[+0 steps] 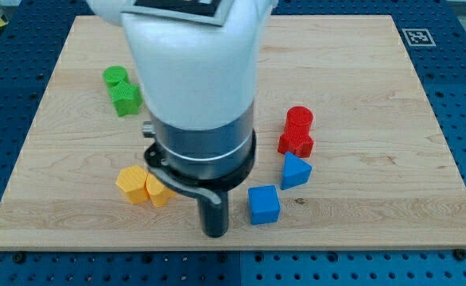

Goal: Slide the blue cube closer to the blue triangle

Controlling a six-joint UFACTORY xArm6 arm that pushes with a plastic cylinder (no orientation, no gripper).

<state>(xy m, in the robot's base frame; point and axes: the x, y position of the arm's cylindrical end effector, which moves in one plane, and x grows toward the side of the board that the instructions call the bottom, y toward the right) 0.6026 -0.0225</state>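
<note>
The blue cube (264,204) lies near the view's bottom, right of centre. The blue triangle (295,171) lies just above and to the right of it, a small gap between them. My tip (215,233) is at the view's bottom, a short way left of the blue cube and slightly below it, not touching it. The arm's large white and dark body hides the board's middle above the tip.
A red cylinder (300,119) and a red block (296,143) lie just above the blue triangle. Two yellow blocks (144,186) lie left of the tip. A green cylinder (114,77) and a green block (126,98) lie at the upper left. The wooden board (376,95) sits on a blue perforated table.
</note>
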